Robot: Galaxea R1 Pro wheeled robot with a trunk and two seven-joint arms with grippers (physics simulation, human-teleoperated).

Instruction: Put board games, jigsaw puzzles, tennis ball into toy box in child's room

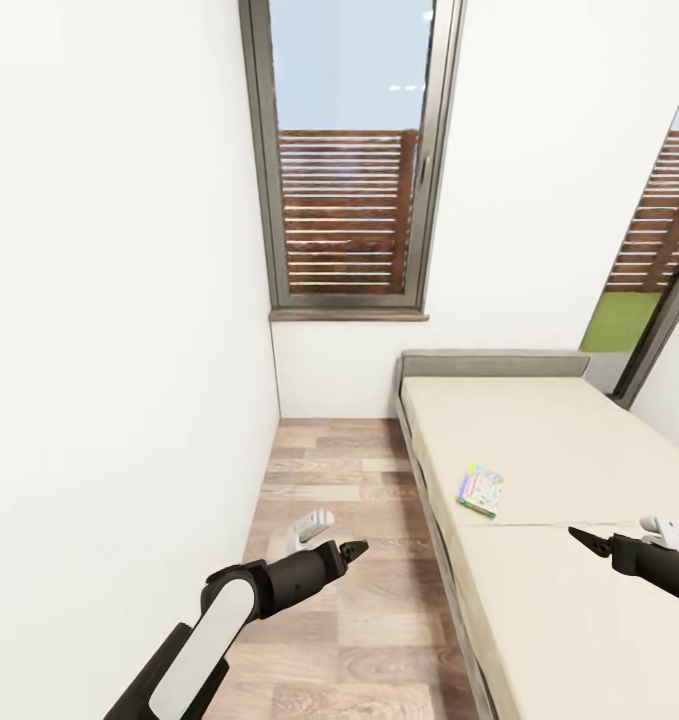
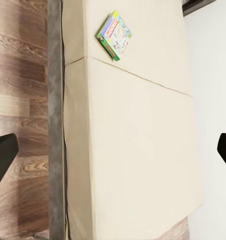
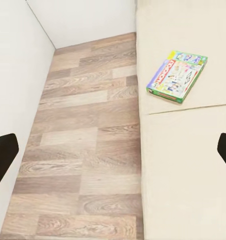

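On beige mattress [image 1: 539,440], flat game box [image 1: 481,490]

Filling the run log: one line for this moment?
board game on bed | left hand open, empty | right hand open, empty | nothing grasped yet

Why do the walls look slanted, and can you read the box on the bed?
Head view: wide-angle lens tilts the window frame and walls; the board game is small and blurred. Right wrist view: sharper, the board game title is legible: MONOPOLY. Left wrist view: flat, even light, no hard shadows on the bed.
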